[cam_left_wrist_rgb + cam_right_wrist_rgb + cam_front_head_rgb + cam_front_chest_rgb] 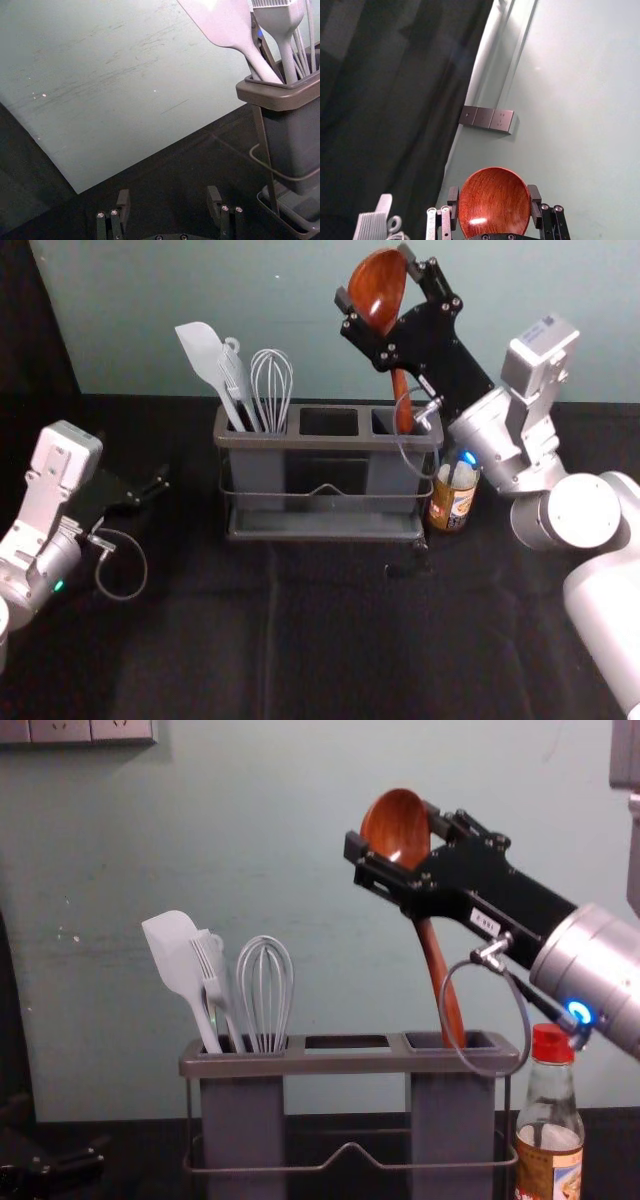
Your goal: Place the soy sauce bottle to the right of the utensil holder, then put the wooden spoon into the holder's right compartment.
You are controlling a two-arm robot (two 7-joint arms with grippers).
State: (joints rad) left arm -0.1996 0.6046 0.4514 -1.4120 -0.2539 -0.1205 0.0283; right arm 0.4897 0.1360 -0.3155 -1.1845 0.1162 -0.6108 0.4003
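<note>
With the right pincer (pixel 374 275) clamped on its bowl, the spoon (pixel 438 965) slants steeply down, tip at the right compartment (pixel 452 1120), right of which stands the bottle (pixel 550 1130); lowering should follow that slant. The left pincer (pixel 168 195) sits idle, fingers apart, left of the holder (pixel 340 1062).

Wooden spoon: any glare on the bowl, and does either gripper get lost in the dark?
Right wrist view: one bright glint inside the bowl of the wooden spoon; chest view: a smaller glint there. Left wrist view: the left gripper is dark against black cloth, so low contrast.
</note>
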